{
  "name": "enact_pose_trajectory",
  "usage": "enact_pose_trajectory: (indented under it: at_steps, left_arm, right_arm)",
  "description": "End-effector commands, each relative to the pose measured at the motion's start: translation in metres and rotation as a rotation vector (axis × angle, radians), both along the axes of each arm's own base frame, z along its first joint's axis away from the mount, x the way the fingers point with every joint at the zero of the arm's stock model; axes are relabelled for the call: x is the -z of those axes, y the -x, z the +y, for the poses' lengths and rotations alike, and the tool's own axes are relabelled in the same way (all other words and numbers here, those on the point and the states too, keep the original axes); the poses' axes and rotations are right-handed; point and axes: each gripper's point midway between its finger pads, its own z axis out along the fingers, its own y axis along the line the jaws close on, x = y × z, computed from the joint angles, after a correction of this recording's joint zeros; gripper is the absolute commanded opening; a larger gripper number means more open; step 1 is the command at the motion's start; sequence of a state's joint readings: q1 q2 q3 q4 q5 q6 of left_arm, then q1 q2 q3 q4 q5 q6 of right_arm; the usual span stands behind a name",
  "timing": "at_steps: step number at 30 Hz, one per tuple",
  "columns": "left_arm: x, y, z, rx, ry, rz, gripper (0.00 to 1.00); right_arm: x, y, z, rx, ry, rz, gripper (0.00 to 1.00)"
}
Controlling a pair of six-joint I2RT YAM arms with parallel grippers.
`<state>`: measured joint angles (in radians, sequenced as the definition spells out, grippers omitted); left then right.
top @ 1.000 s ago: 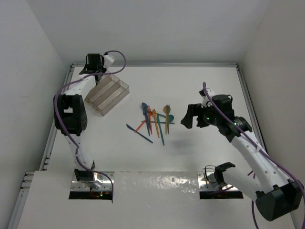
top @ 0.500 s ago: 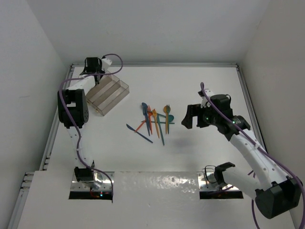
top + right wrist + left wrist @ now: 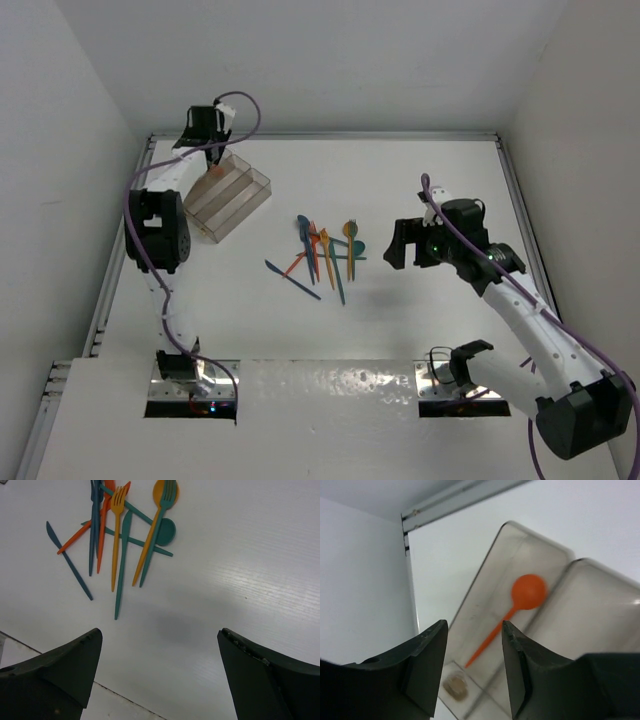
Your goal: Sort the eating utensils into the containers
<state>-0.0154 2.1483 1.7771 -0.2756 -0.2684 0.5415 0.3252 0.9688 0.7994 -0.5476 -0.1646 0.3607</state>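
Opening up is what your left fingers have done over the last second: they were nearly together above the far end of the tray, and now they stand apart with nothing between them. The arm has also nudged a little toward the tray's back corner. In the left wrist view, the orange spoon now lies inside the tray, bowl away from the camera and handle running back toward the fingers. It sits in an outer compartment, with bare counter beyond its wall. The compartment next to it looks empty as far as that view shows.

That reads as one utensil delivered and let go, so you are early in the job. The remaining forks, knives and spoons lie crossed over each other in a loose pile at mid-counter, well apart from the tray.

Your right fingers have hardly shifted. They hang spread wide and empty just to the right of that pile, pointed toward it, so the next pick is probably theirs.
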Motion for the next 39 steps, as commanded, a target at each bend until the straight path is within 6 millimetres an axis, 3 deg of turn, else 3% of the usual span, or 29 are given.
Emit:
enact_pose_trajectory:
  at_steps: [1,3,6,7,8,9,10,11,13,14,20,23,34,39]
  left_arm:
    - [-0.132,0.023,-0.086,-0.056,0.159,-0.264,0.45]
    - [-0.153,0.046,-0.116,-0.098,0.315,-0.301,0.47]
    - [-0.144,0.085,-0.173,-0.022,0.546,-0.192,0.5]
    - [-0.136,0.098,-0.19,-0.048,0.657,-0.153,0.49]
    - [-0.111,0.116,-0.204,-0.039,0.722,-0.064,0.49]
    - [-0.113,0.129,-0.21,-0.04,0.77,-0.05,0.48]
    - [-0.102,0.144,-0.224,-0.061,0.828,-0.006,0.48]
    - [-0.073,0.163,-0.229,-0.076,0.834,0.065,0.48]
    - [-0.067,0.187,-0.248,-0.075,0.881,0.08,0.46]
    - [-0.042,0.206,-0.25,-0.096,0.876,0.133,0.46]
    - [-0.013,0.264,-0.29,-0.111,0.958,0.213,0.46]
    - [-0.002,0.28,-0.302,-0.121,0.993,0.238,0.47]
    - [0.006,0.286,-0.292,-0.092,0.902,0.256,0.54]
    - [0.012,0.285,-0.298,-0.064,0.891,0.283,0.56]
  right_arm:
    - [-0.007,-0.009,-0.005,0.059,-0.001,-0.05,0.96]
    - [-0.005,-0.011,-0.006,0.088,-0.012,-0.052,0.93]
    - [-0.003,-0.012,-0.006,0.113,-0.027,-0.051,0.88]
    - [-0.001,-0.011,-0.005,0.119,-0.037,-0.042,0.86]
    - [-0.001,-0.011,-0.004,0.12,-0.045,-0.039,0.83]
    - [0.0,-0.011,-0.003,0.123,-0.054,-0.038,0.82]
    - [0.0,-0.01,-0.003,0.131,-0.061,-0.032,0.8]
    - [0.002,-0.01,-0.003,0.134,-0.061,-0.028,0.78]
    - [0.006,-0.009,-0.005,0.148,-0.055,-0.015,0.77]
    - [0.007,-0.008,-0.005,0.15,-0.054,-0.009,0.75]
    - [0.019,-0.007,-0.01,0.187,-0.035,0.028,0.67]
    - [0.028,-0.008,-0.005,0.19,-0.063,0.048,0.54]
    - [0.053,-0.026,0.023,0.159,-0.164,0.123,0.41]
    - [0.059,-0.041,0.032,0.144,-0.193,0.101,0.33]
